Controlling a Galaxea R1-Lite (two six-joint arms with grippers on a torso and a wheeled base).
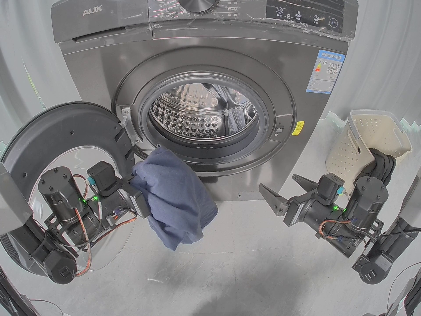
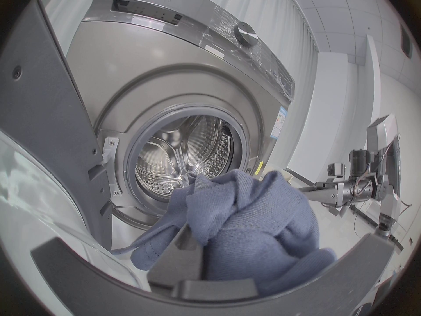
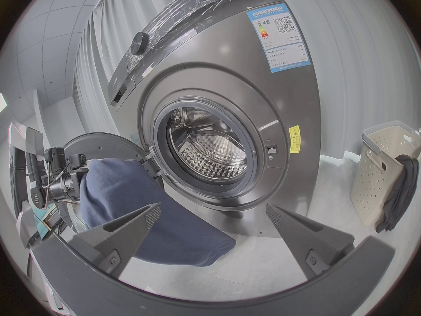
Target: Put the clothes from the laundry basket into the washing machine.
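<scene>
Blue fabric, a bunched garment (image 1: 175, 194), hangs pinched in the left claw (image 1: 139, 202) at seven o'clock of the washing machine's (image 1: 272, 66) round opening, just before its lower rim, the tail dangling above the floor (image 1: 245, 260). The steel drum (image 1: 197, 110) gleams behind. The door (image 1: 61, 132) stands swung wide at eight o'clock. The right claw (image 1: 277, 181), spread and empty, hovers at five o'clock. A cream laundry basket (image 1: 351, 154) sits at four o'clock, dark clothes (image 1: 381, 165) draped over its rim.
</scene>
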